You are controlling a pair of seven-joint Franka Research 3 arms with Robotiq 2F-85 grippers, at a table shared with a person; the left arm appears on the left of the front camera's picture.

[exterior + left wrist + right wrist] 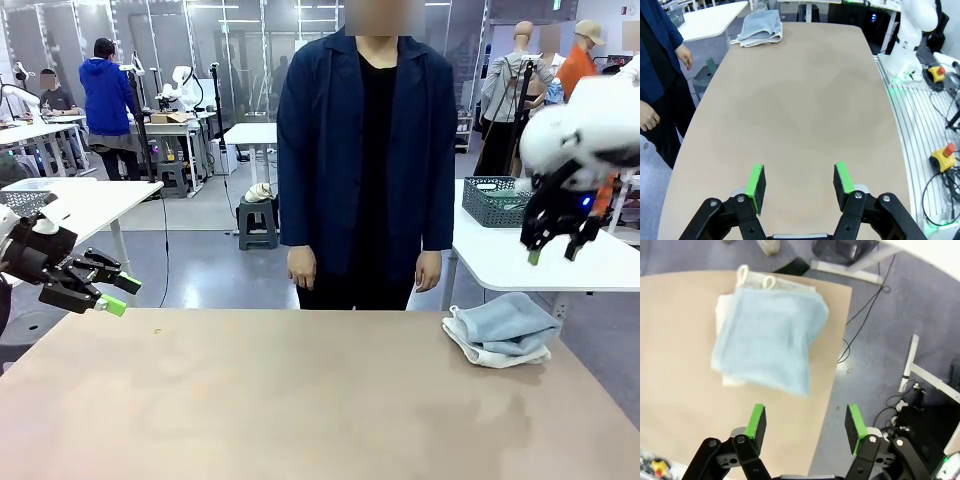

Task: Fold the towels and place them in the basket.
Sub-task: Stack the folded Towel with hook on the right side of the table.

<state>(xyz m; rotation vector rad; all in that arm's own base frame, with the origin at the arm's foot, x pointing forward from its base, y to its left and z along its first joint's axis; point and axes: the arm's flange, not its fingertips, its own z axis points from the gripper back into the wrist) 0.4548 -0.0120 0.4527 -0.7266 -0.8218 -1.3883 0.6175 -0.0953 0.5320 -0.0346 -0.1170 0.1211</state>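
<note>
At the far right corner of the plain tan counter (300, 400): soft pale blue-grey terry towel (512, 322) folded on top of white terry towel (480, 347), both stacked in a loose, slightly untidy pile close to the edge, white loops and a white margin peeking out on the far side in the right wrist view. Probably gathered together there for one lift.

Above that pile, off the counter's right edge: right pincer (551, 253), black with green pads, raised clear, jaws apart, empty, pointing down so that its camera looks onto the blue-grey towel (767, 340). Well placed, by the look of it, for either a fresh approach or a pull-back.

At the left: left pincer (116, 295), jaws likewise spread, holding nothing, aimed along the bare counter toward the distant towels (759, 28); seemingly parked out of the way.

On a white table behind the counter, far right: dark grey mesh plastic basket (497, 200), well apart from the towels. Placing step judged not yet done.

Beyond the far edge: standing person in dark blue coat (365, 150), hands down, not taking part.
</note>
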